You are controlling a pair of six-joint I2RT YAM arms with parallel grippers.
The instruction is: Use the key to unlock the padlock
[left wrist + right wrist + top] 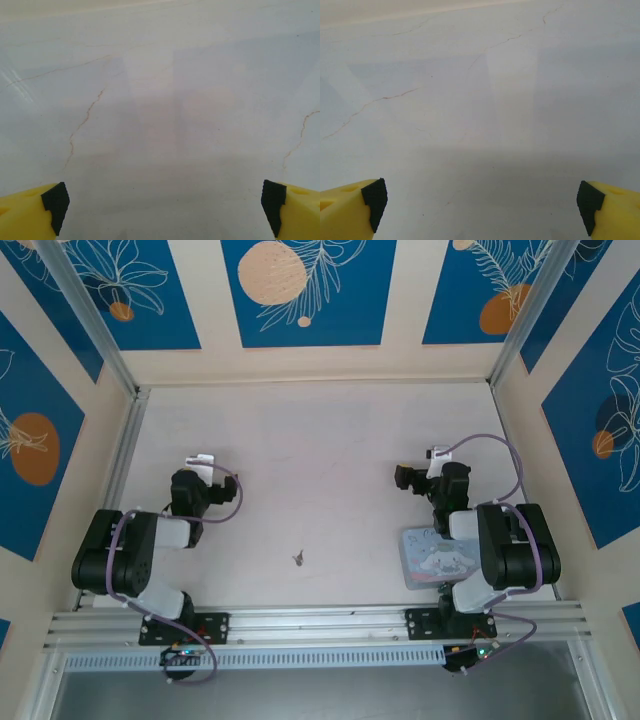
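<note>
The key (pixel 300 558) lay flat on the pale table (pixel 330 450), near its front edge and roughly midway between the two arm bases, touching nothing else. Well to its right sat a pale blue tin (pixel 428 558) printed with a white cartoon character, partly covered from above by the right arm (pixel 510 545); the padlock on that tin was too small to make out. The left gripper (pixel 162 205) hung above bare, faintly cracked tabletop with its jaws spread wide, the black pads (pixel 55 206) on its yellow fingers at opposite sides of the wrist view and nothing between them. The right gripper (pixel 481 202) was likewise released and empty over bare tabletop, its pads (pixel 374 202) far apart. Both grippers were well apart from the key, and purple cables (pixel 232 502) looped along each arm.
</note>
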